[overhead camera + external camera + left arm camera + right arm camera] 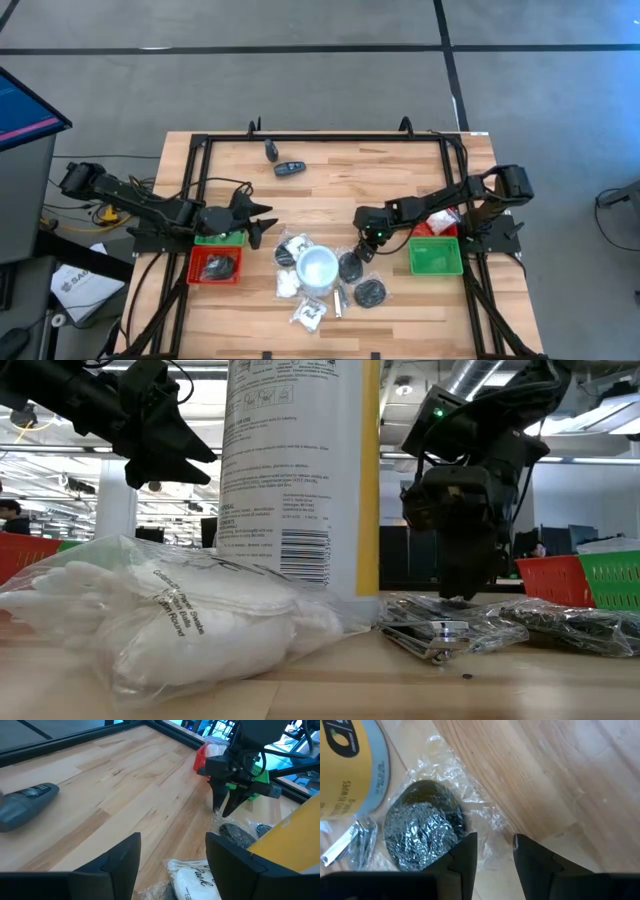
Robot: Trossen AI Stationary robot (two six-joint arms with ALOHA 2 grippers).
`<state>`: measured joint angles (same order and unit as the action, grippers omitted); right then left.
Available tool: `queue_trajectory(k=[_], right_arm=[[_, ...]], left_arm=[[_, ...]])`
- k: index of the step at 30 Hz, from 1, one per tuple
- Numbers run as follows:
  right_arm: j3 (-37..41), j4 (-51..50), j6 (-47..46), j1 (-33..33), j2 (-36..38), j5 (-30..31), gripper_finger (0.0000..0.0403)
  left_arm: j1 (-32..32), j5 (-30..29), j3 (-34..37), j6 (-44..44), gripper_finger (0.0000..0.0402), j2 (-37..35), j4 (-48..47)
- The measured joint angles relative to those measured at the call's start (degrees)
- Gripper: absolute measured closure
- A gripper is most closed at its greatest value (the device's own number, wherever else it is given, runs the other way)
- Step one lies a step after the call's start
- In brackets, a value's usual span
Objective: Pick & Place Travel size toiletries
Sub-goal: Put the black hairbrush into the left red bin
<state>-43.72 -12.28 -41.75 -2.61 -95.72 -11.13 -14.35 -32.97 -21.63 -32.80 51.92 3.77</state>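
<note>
Scouring pad, dark and springy in a crinkly, slippery clear wrapper: we judge it light, best pinched at the wrapper edge; right claw narrowly parted, empty; left claw wide, empty.

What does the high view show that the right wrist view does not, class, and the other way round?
Only the high view shows the green tray, the red tray, the left hand open above bare table and two dark oblong pieces.

Only the right wrist view shows the clear crinkled wrapper around the black disc, with the right hand open at its edge.

Both show the white canister and the silvery sticks.
</note>
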Motion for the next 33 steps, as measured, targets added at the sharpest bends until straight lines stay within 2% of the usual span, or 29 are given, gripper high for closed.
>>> queue_trajectory(k=[8, 15, 23, 33], right_arm=[[0.3, 1.2, 0.4, -0.2, -0.1, 0.1, 0.0313], [0.4, 0.7, 3.1, -0.5, -0.2, -0.2, 0.0395], [-0.6, 0.6, 5.3, -0.2, -0.2, -1.0, 0.0401], [-7.6, -4.6, 13.1, 1.4, -0.2, -1.0, 0.0402]], left_arm=[[0.0, 0.0, 0.0, 0.0, 0.0188, 0.0, 0.0], [0.0, 0.0, 0.0, 0.0, 0.0188, 0.0, 0.1], [0.0, 0.0, 0.0, 0.0, 0.0188, 0.0, 0.1], [0.0, 0.0, 0.0, 0.0, 0.0188, 0.0, 0.2]])
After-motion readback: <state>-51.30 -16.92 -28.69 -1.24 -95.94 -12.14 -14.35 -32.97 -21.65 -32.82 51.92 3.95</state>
